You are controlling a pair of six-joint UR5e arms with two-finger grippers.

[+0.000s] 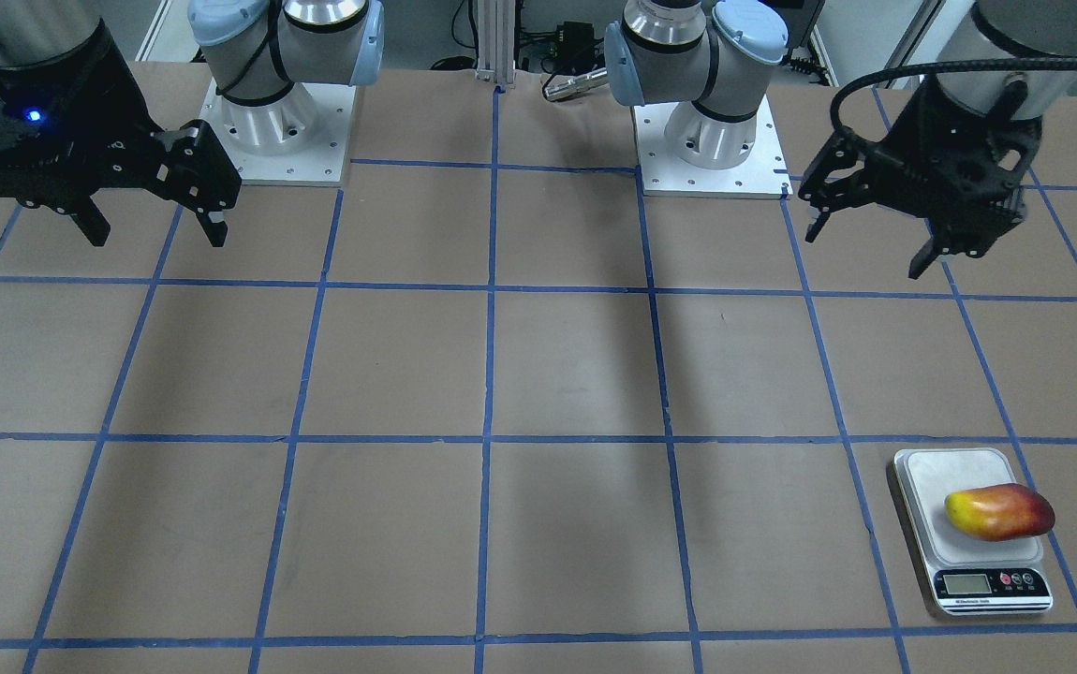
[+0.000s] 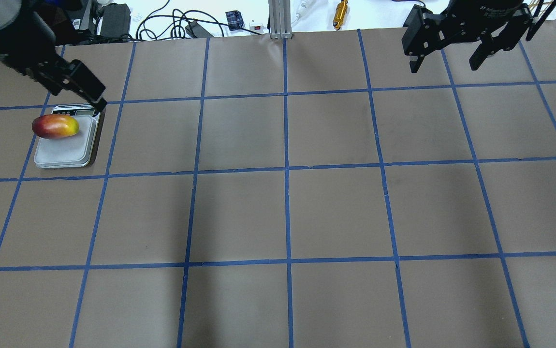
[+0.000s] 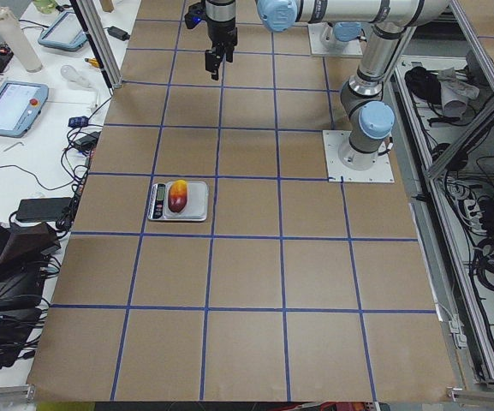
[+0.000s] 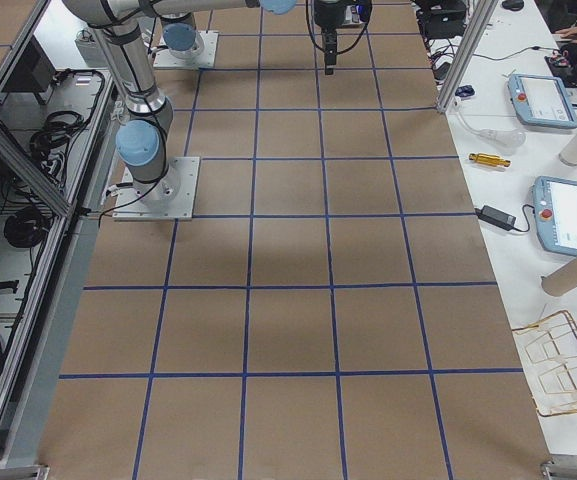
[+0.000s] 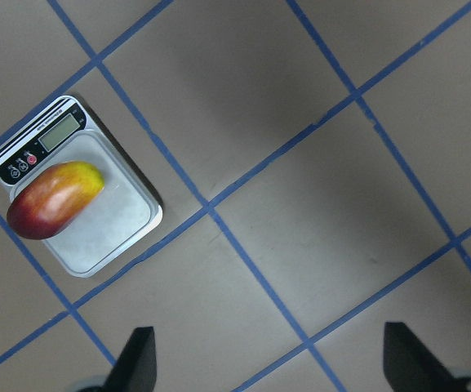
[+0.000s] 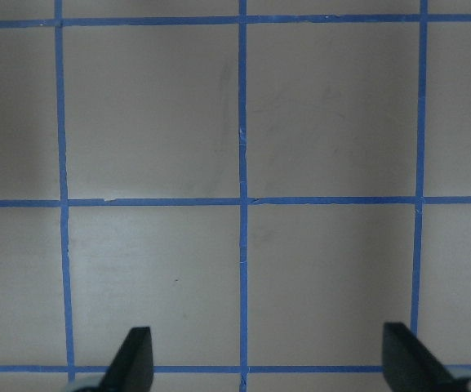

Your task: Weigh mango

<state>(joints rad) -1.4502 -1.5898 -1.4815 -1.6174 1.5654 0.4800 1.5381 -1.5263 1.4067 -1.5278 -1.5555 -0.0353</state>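
The mango (image 1: 999,512), yellow at one end and red at the other, lies on the plate of a small silver digital scale (image 1: 932,477) near the table's far left. It also shows in the overhead view (image 2: 55,126) and the left wrist view (image 5: 53,198), lying near the scale's (image 5: 108,233) display end. My left gripper (image 1: 866,248) is open and empty, held high above the table and apart from the scale. My right gripper (image 1: 157,239) is open and empty, high over the right side; the right wrist view shows only bare table between its fingertips (image 6: 137,359).
The table is brown paper with a blue tape grid. The two arm bases (image 1: 712,140) stand at the robot's edge. Cables, a power supply and a brass cylinder (image 2: 341,8) lie beyond the far edge. Tablets (image 4: 568,215) sit on a side bench.
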